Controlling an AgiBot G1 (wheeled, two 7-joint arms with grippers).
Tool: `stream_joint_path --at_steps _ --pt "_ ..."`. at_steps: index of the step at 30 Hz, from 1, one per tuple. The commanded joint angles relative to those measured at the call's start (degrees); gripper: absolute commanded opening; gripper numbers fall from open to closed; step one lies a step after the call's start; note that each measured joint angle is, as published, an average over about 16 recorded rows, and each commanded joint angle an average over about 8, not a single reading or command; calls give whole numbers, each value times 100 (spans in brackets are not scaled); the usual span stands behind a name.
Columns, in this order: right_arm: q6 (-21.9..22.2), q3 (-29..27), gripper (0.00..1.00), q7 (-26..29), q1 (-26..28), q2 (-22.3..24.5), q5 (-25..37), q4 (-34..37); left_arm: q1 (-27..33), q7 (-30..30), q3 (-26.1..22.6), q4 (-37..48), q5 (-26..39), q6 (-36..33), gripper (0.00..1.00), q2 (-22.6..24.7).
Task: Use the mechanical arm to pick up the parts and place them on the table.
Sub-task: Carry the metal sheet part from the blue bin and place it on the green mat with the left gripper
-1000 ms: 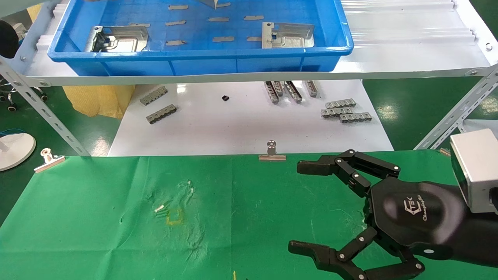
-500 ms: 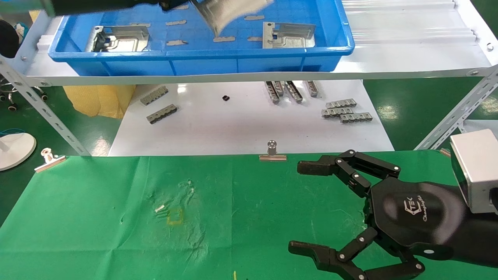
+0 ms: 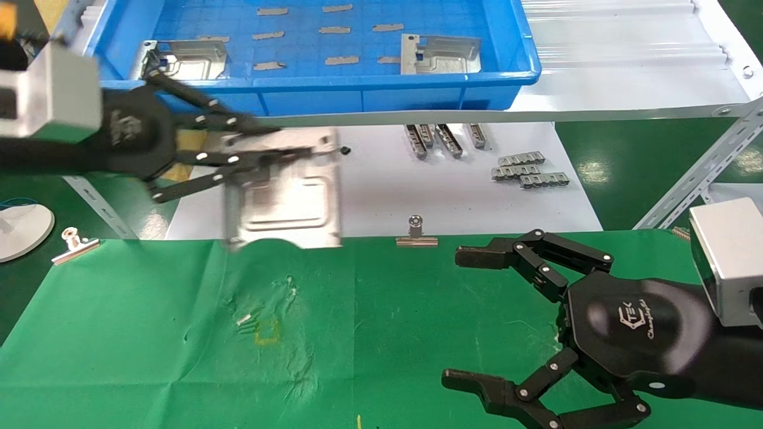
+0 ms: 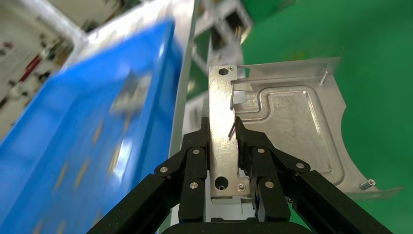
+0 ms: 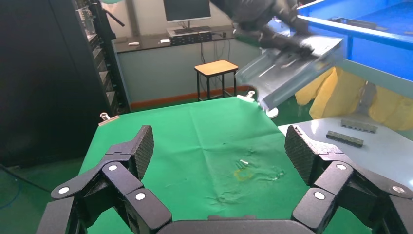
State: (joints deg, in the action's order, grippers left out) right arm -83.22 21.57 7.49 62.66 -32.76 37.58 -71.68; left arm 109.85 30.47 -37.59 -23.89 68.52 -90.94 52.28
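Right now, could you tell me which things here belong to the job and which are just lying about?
Job:
- left gripper, shut on a part
- two parts in the blue bin
- green table
- right gripper, open over the cloth

Lying about:
- toothed strips
- binder clips
- tape strips

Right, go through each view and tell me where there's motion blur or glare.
Head view: the left pincer and its sheet-metal plate are smeared by motion; the right pincer is sharp; glare spots on the green floor. Left wrist view: plate crisp, blue bin streaked. Right wrist view: the far plate is blurred, the green cloth clear.
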Motion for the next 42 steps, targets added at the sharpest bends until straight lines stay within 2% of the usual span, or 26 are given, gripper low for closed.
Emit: stream_joint_path --at_steps 1,9,19,20,21,27,28,34,42 --pt "0 0 100 0 0 0 0 0 -65 219 -155 -149 3 14 0 -263" --pt "0 0 100 0 0 0 0 0 -195 867 -767 586 668 116 0 44" --pt "0 0 100 0 0 0 0 0 -485 1387 -1081 1368 975 154 0 424" --pt "0 1 100 0 0 0 0 0 -507 1422 -1099 1426 994 172 6 462" --pt "0 1 100 0 0 0 0 0 -525 1451 -1115 1485 1010 195 17 500" --pt "0 1 100 0 0 0 0 0 -576 1516 -1155 1815 1061 411 91 692" --pt "0 1 100 0 0 0 0 0 -583 1519 -1149 1865 1053 451 98 714" --pt "0 1 100 0 0 0 -1 0 -611 1554 -1096 2079 977 529 100 779" --pt "0 1 100 -1 0 0 -1 0 -566 1547 -1024 2234 868 263 100 705"
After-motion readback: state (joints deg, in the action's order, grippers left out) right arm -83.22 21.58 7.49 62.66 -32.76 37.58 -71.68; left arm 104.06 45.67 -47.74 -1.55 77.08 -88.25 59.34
